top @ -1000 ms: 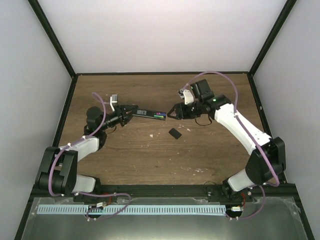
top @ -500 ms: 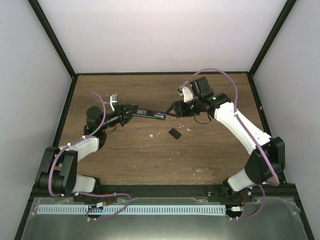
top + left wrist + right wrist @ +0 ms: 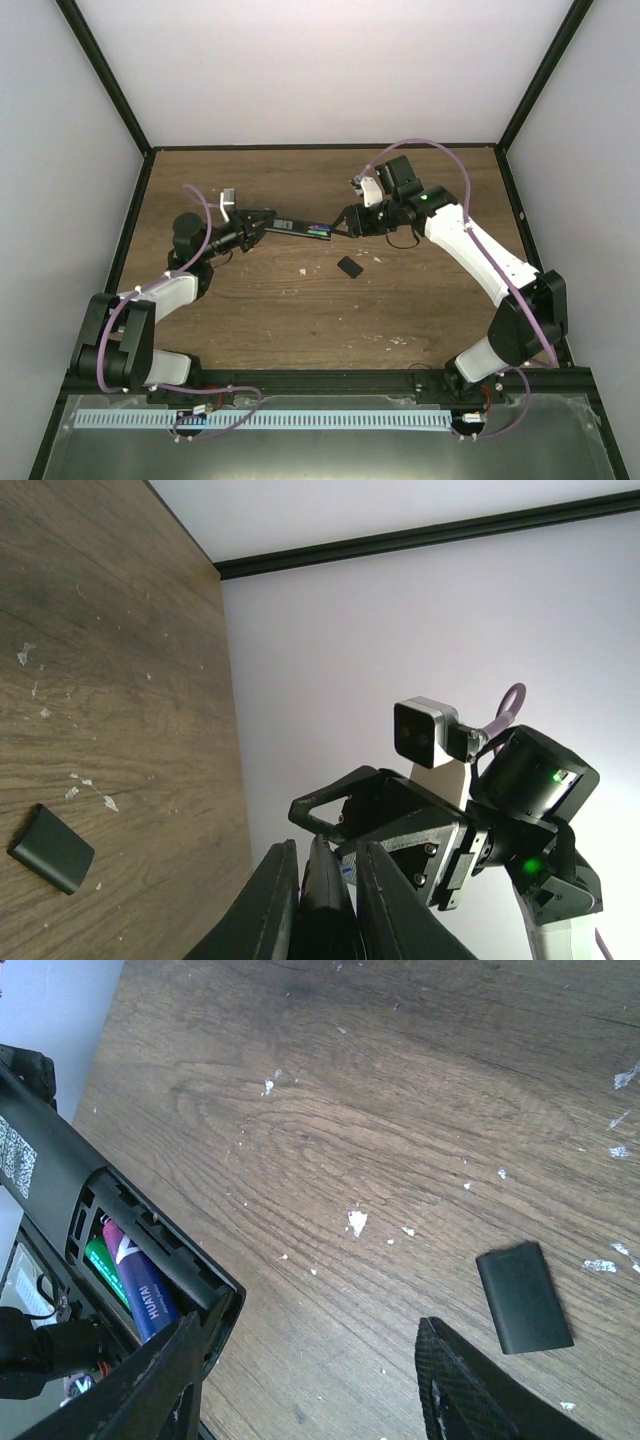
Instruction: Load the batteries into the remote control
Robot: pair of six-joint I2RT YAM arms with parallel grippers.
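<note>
My left gripper (image 3: 255,222) is clenched on one end of the remote control (image 3: 295,228). In the open compartment at its other end the green battery (image 3: 98,1263) and purple battery (image 3: 140,1282) lie side by side. My right gripper (image 3: 345,222) stands spread open there, with the black cover (image 3: 349,266) on the table (image 3: 300,320) nearby.

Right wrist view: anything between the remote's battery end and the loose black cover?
No object: just bare table wood with pale flecks between the remote and the cover, shown in the right wrist view.
</note>
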